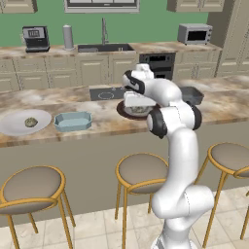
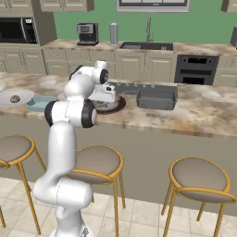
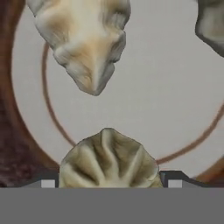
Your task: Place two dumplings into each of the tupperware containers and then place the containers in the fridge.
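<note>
My gripper [image 3: 109,183] sits low over the dark brown plate [image 3: 17,144], its fingertips [image 3: 47,181] spread either side of a pleated dumpling [image 3: 108,159], not yet pinching it; I judge the straddle sets up a pick. Another dumpling [image 3: 85,41] lies beyond on the plate. My arm reaches forward over the counter [image 1: 228,109], hand pointing down. The blue container [image 1: 73,121] waits left beside the white plate [image 1: 14,127]; the grey container [image 2: 156,98] waits right.
</note>
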You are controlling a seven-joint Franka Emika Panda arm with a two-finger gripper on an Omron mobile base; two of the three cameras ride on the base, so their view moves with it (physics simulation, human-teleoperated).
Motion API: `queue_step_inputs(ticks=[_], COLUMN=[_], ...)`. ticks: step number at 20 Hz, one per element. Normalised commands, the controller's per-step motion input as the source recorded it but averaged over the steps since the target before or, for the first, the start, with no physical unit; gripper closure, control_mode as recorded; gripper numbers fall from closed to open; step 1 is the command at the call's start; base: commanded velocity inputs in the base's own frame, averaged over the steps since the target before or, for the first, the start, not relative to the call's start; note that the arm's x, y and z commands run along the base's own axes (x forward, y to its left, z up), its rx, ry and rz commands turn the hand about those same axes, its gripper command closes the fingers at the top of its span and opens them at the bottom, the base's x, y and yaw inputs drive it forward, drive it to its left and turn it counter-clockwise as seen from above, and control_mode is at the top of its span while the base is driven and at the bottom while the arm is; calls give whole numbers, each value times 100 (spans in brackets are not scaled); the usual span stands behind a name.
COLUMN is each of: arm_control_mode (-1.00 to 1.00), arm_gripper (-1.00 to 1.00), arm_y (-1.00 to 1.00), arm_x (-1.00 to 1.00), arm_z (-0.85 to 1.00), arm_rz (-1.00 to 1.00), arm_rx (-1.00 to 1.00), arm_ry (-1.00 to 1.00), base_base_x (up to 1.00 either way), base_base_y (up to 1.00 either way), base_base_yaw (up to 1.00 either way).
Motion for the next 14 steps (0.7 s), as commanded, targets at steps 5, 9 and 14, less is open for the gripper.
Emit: queue_step_inputs(ticks=[5,9,14], arm_control_mode=[-100,-100,-100], arm_gripper=[100,100,100], arm_y=[-23,-65,-87], arm_x=[2,0,13], arm_z=[84,92,46], arm_rz=[-5,-3,-4], arm_rx=[0,0,0], arm_ry=[-7,0,0], base_base_x=[0,0,0], base_base_y=[0,0,0], base_base_yaw=[0,0,0])
